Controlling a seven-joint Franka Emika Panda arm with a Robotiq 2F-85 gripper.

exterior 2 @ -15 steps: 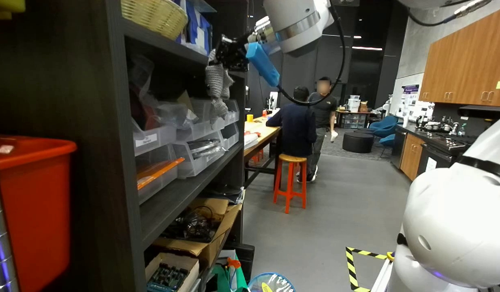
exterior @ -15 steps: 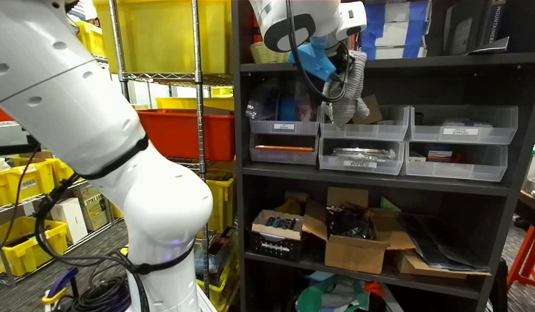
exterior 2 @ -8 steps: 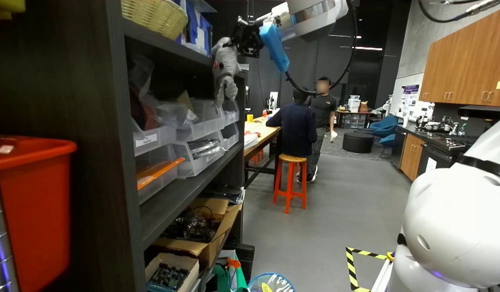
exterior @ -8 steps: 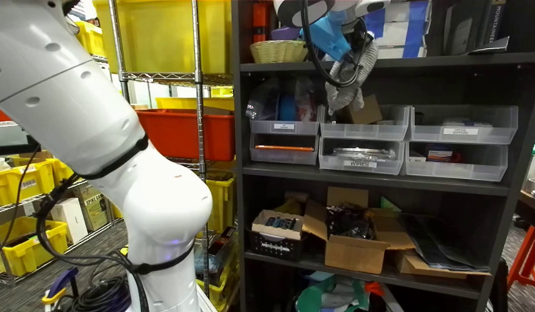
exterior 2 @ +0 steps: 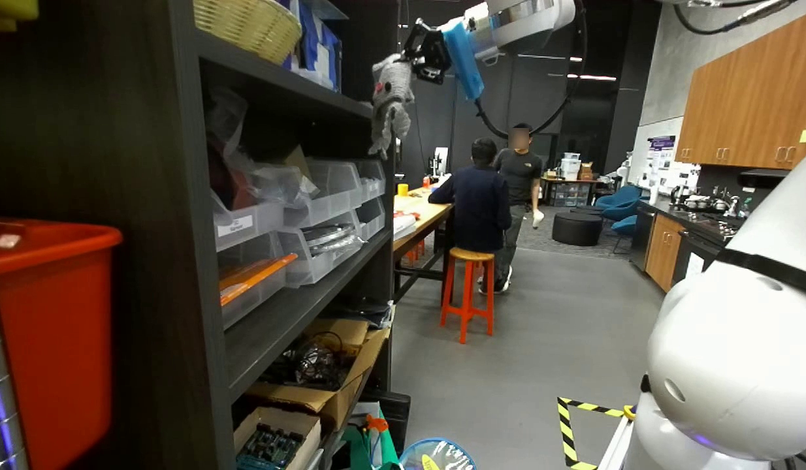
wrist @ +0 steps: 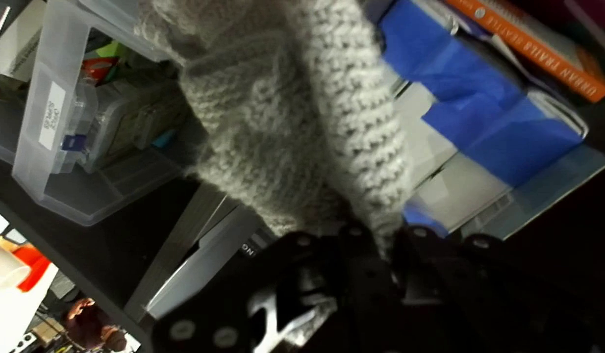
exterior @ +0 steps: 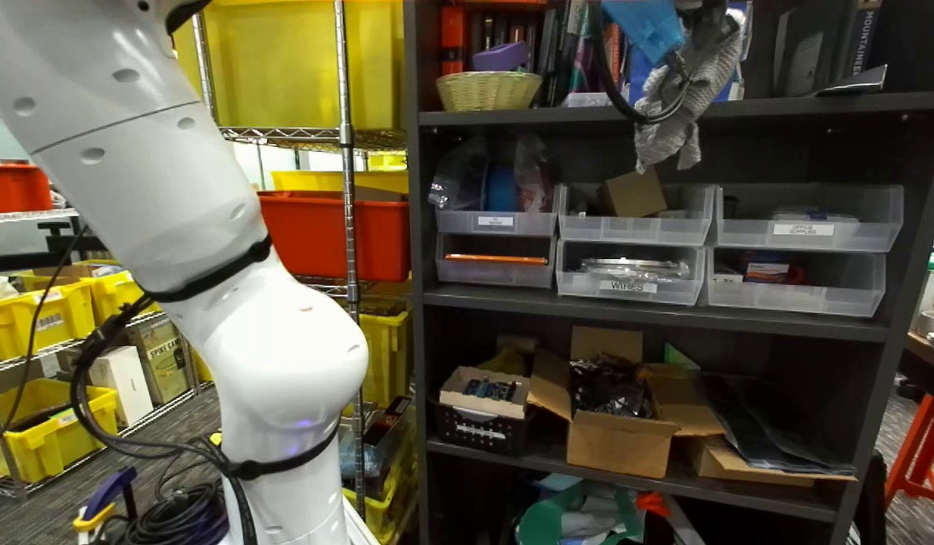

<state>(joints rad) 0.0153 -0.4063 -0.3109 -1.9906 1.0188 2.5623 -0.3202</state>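
The jaws are closed on the upper part of a grey knitted toy (exterior 2: 392,91), which hangs in the air in front of the bookcase (exterior: 656,313), limbs downward, a dark eye and a pink cheek showing in an exterior view. Its lower tips appear above the clear bins (exterior: 635,228), apart from them. In the wrist view, taped boxes (wrist: 479,122) and an orange book (wrist: 533,49) show beyond the toy. A basket (exterior: 488,92) sits high in the bookcase, and an open carton (exterior: 618,446) stands lower down. A stool (exterior 2: 471,256) stands near a wooden tabletop (exterior 2: 430,207).
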